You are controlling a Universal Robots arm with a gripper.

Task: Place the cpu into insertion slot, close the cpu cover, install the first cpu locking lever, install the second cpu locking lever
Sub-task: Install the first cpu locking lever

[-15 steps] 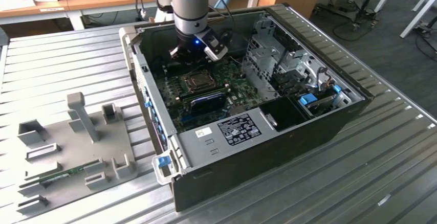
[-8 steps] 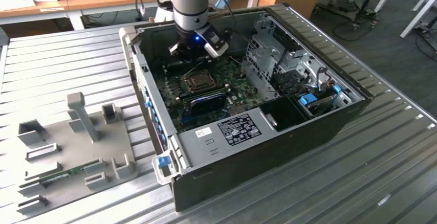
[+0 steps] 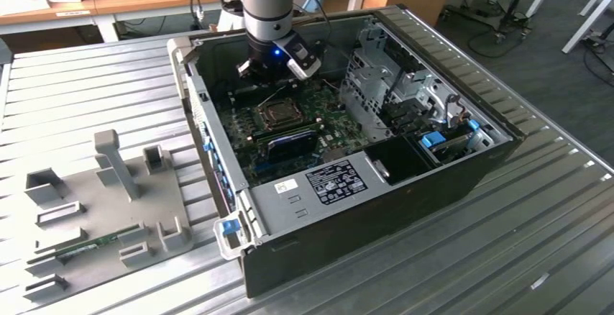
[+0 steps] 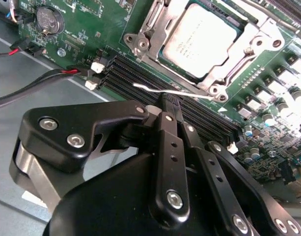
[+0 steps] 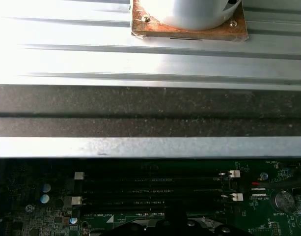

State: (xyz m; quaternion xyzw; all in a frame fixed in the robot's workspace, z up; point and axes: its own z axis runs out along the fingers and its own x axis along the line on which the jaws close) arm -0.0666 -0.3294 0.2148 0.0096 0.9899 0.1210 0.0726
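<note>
Gripper point(image 4: 166, 102) fingers closed together, tips against the thin wire locking lever point(image 4: 189, 92); no grip evident. Cpu point(image 4: 204, 37) seated in socket, cpu cover point(image 4: 140, 43) down over it, at 6 o'clock of gripper in exterior view. Risk: tips slip off springy lever and scrape adj. memory slots point(image 4: 135, 73).

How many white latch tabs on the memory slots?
4, in the first wrist view: two white latch tabs at one end of the memory slots, two at the end nearer the coin battery. The gripper may hide others.
</note>
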